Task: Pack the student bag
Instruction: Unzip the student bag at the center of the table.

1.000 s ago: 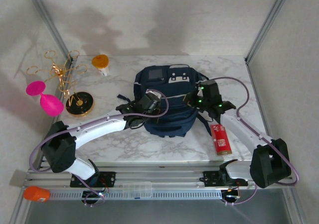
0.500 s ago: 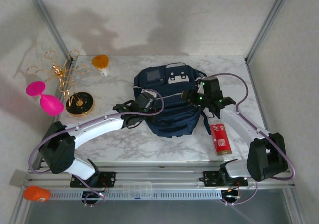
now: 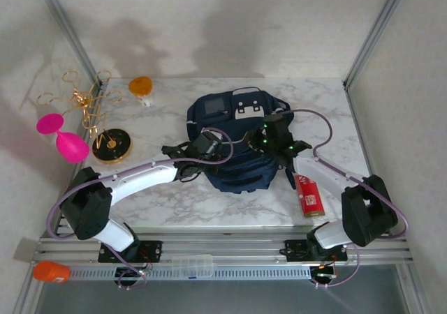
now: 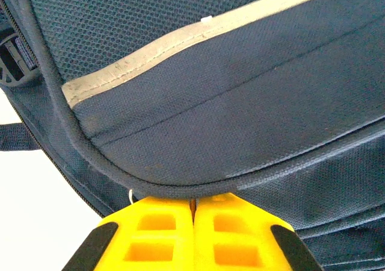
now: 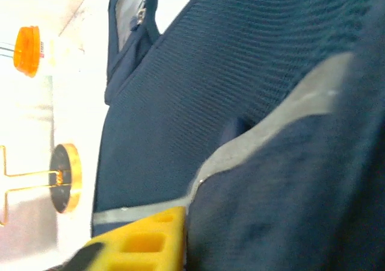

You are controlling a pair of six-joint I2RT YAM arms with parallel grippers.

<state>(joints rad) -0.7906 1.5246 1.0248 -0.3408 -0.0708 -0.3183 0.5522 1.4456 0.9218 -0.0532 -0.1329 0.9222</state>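
The student bag [image 3: 237,118], a big navy backpack with pale trim, lies in the middle of the marble table [image 3: 174,195]. My left gripper [image 3: 214,148] is at the bag's left side. In the left wrist view its yellow fingers [image 4: 156,229] are pressed together, the left gripper [image 4: 194,203] pinching a thin sliver right under the bag's piped seam [image 4: 180,186]. My right gripper [image 3: 261,141] sits on the bag's middle right. In the right wrist view one yellow finger [image 5: 141,242] shows against a fold of the student bag [image 5: 283,211], which hides the other finger; the right gripper [image 5: 187,226] is shut on that fold.
A red box [image 3: 309,196] lies right of the bag by the right arm. At the left stand a gold wire stand on a black round base [image 3: 112,145], a pink object [image 3: 64,138] and an orange-capped bottle [image 3: 141,88]. Metal frame posts border the table.
My right gripper moved left from the bag's right edge onto its middle, opening and shutting again on the fabric. The left gripper stayed shut and shifted only slightly.
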